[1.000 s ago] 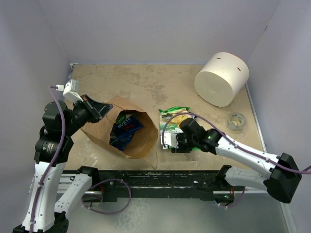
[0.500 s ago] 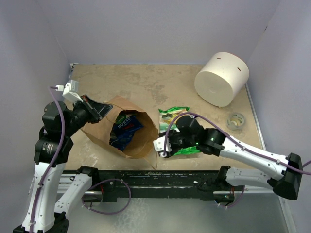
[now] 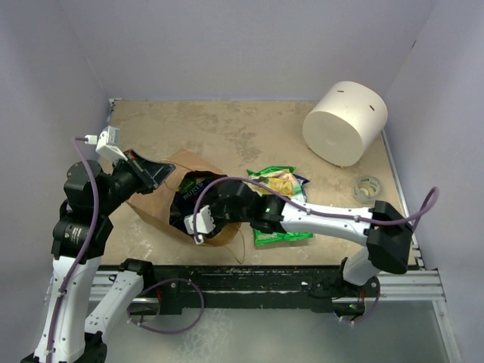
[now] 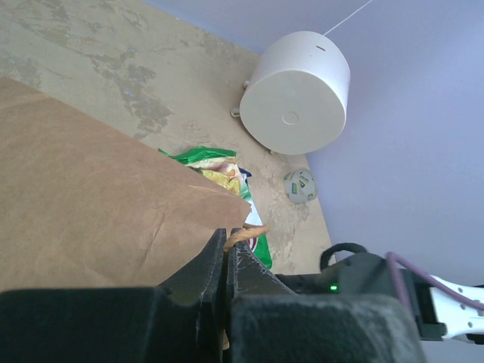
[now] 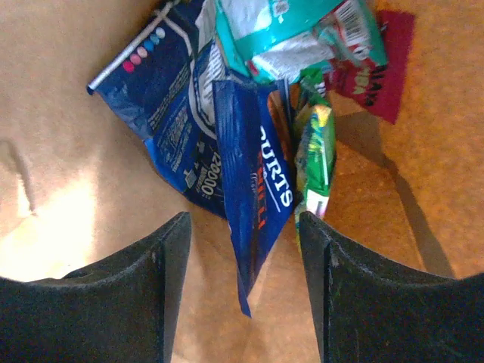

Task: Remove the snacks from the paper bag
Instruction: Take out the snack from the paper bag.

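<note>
The paper bag point(image 3: 147, 203) lies on its side, mouth toward the right. My left gripper point(image 3: 155, 172) is shut on its tan handle, seen in the left wrist view point(image 4: 227, 243). My right gripper point(image 3: 193, 215) is inside the bag's mouth, open and empty point(image 5: 246, 227). The tip of a dark blue packet point(image 5: 257, 197) hangs between its fingers without touching them. Behind it lie a blue-and-white packet point(image 5: 170, 128), a teal one point(image 5: 280, 26), a green-yellow one point(image 5: 318, 151) and a red-pink one point(image 5: 374, 64). One green packet lies on the table beside the bag.
A big white cylinder point(image 3: 345, 122) lies on its side at the back right. A small tape roll point(image 3: 368, 189) sits near the right wall. Purple walls close in the table on three sides.
My right arm has swung left from the green packet on the table to the bag, and its gripper is now inside the mouth. The left gripper still holds the handle.
</note>
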Robot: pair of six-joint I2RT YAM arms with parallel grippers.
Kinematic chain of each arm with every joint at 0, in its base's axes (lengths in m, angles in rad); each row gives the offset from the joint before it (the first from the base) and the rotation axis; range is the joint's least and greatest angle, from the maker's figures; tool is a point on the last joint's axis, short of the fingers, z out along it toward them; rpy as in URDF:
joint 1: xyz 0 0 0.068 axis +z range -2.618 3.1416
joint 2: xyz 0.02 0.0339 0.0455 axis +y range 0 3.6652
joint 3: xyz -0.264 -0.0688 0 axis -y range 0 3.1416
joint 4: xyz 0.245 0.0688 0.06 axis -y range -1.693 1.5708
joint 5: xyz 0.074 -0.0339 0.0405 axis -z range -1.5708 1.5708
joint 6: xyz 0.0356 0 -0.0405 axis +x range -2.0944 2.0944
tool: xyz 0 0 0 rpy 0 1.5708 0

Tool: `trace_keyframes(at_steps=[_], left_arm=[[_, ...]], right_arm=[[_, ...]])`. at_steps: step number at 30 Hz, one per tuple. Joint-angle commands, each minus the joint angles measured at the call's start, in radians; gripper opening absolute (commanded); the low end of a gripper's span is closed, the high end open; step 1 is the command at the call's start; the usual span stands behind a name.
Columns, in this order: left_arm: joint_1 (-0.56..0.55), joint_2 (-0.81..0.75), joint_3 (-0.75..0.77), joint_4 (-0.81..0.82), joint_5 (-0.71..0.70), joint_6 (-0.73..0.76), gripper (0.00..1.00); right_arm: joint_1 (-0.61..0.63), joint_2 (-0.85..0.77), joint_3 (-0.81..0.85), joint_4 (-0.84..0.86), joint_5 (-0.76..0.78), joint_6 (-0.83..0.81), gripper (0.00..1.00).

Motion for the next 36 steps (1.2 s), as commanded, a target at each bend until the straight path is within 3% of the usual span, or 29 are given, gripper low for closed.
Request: trace_keyframes(at_steps=[1,6,12,15,18,25,36], left_arm=[[-0.001,-0.005,0.02,0.017,0.009,-0.025,0.0],[-0.001,0.005,0.028,0.016,0.007,-0.014,0.0],[-0.001,0.006,0.047,0.012,-0.004,-0.01,0.0],[-0.001,-0.004,0.051,-0.025,-0.02,0.003,0.0],[-0.001,-0.012,0.048,-0.031,-0.016,-0.005,0.0],[-0.001,0.009,0.085,-0.038,-0.044,0.068,0.0],[-0.001,-0.033,0.055,-0.005,-0.05,0.083,0.0]], right_arm=[[0.003,0.082,0.058,0.073,0.116,-0.088,0.62],[0.005,0.17,0.123,0.008,0.067,-0.09,0.59],[0.005,0.219,0.124,0.103,0.092,-0.024,0.58],[0.004,0.255,0.152,0.116,0.082,-0.011,0.52],[0.003,0.279,0.183,0.113,0.068,0.022,0.41],[0.005,0.227,0.204,0.039,0.05,0.046,0.02],[0.004,0.028,0.111,0.007,0.019,0.177,0.0]])
